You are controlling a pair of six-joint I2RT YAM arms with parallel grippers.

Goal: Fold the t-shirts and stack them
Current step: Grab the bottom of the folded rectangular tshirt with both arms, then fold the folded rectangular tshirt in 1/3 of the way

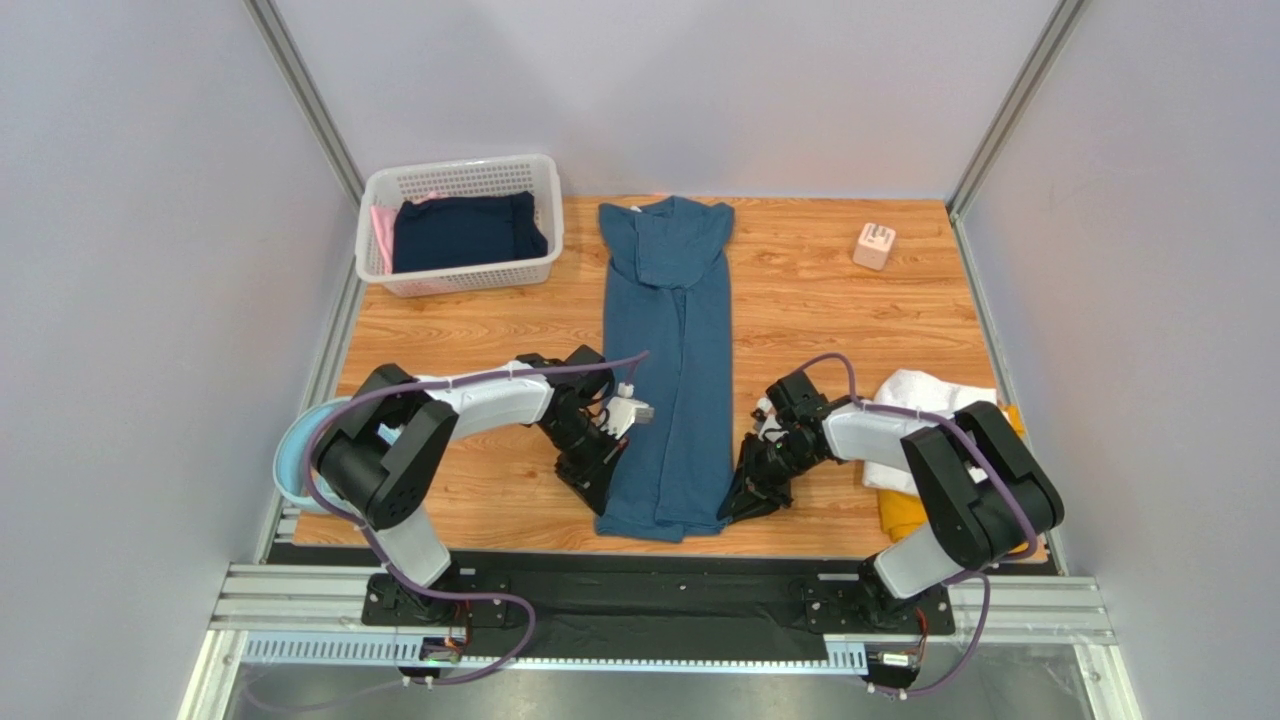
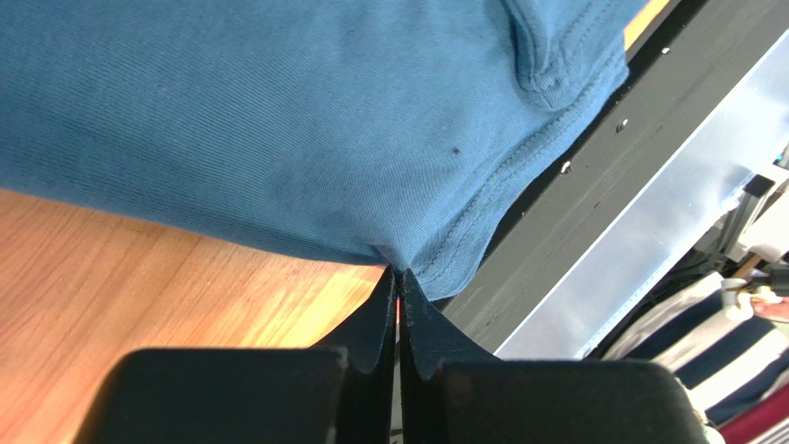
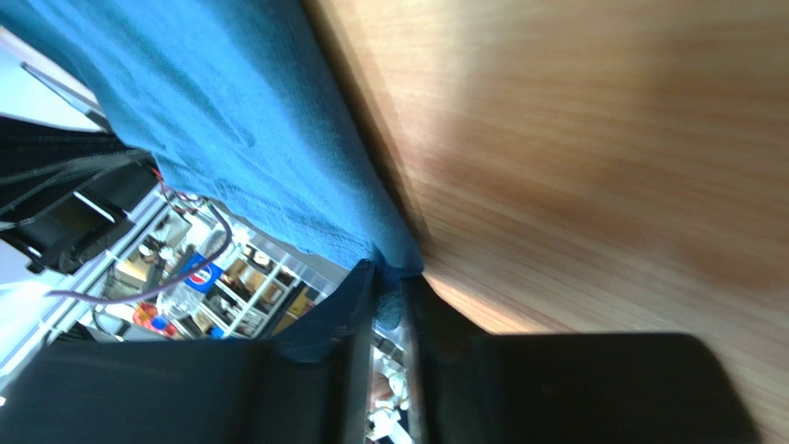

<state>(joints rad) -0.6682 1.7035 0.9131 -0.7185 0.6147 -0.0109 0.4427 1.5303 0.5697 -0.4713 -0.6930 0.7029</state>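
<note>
Wooden table [image 1: 842,300]: one teal t-shirt [image 1: 669,375], soft, light, limp. Left gripper [image 2: 399,282] pinches and right gripper [image 3: 389,291] is closing on the t-shirt's bottom hem corners, likely the best hold.

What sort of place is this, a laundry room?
Most likely a robot test booth in a lab, not a laundry. Plain grey panels wall in a small wooden table, the left arm and right arm are bolted to a metal rail, and a teal t-shirt and basket look staged.
</note>
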